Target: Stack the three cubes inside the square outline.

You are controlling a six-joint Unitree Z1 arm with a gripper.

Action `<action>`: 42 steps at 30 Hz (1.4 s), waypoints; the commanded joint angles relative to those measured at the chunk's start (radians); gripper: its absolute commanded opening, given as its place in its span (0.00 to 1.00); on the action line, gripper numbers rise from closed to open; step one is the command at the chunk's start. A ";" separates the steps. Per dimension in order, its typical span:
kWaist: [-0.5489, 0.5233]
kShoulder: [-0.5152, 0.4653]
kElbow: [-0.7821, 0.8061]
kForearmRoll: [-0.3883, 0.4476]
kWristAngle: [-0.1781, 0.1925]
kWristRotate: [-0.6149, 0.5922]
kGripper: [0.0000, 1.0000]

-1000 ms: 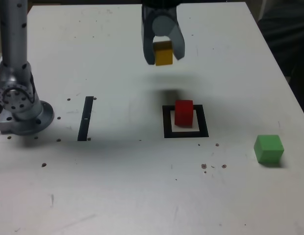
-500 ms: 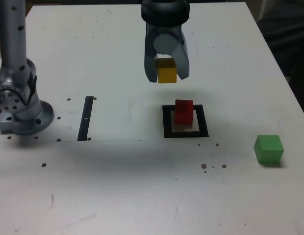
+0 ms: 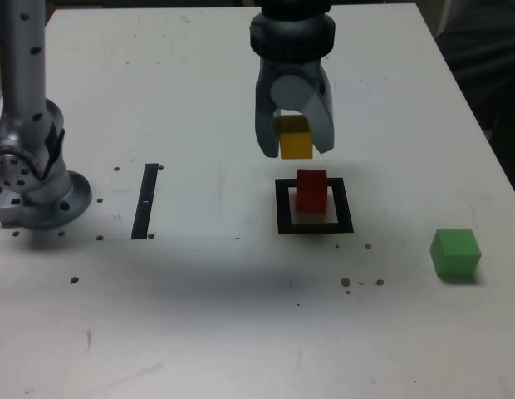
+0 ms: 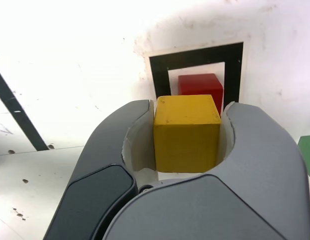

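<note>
You have the yellow cube [image 4: 187,134] clamped between the two fingers of your gripper [image 3: 296,150], held up off the white table [image 3: 216,316]; in the exterior view it appears just above the red cube [image 3: 311,191], which sits inside the black square outline [image 3: 284,224], while the green cube [image 3: 455,253] rests on the table well apart, toward the exterior view's right, and the straight black strip [image 3: 145,201] lies to the outline's left in that view

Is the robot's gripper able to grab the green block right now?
Probably not yet: the gripper looks shut on the yellow cube. Nothing seems to stand around the green block, though.
</note>
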 commanded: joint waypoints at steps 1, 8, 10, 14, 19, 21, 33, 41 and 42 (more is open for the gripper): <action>-0.009 0.009 -0.003 -0.006 -0.004 -0.003 0.29; -0.027 0.032 0.001 -0.024 -0.019 -0.005 0.29; -0.027 0.039 0.004 -0.031 -0.021 -0.005 0.29; -0.027 0.052 0.009 -0.048 -0.024 -0.005 0.29; -0.027 0.062 0.014 -0.065 -0.026 -0.005 0.29; -0.027 0.065 0.016 -0.072 -0.026 -0.005 0.29; -0.015 0.075 0.043 -0.103 -0.026 -0.004 0.61; -0.009 0.072 0.061 -0.124 -0.025 -0.002 0.99; -0.008 0.071 0.063 -0.126 -0.025 -0.001 0.99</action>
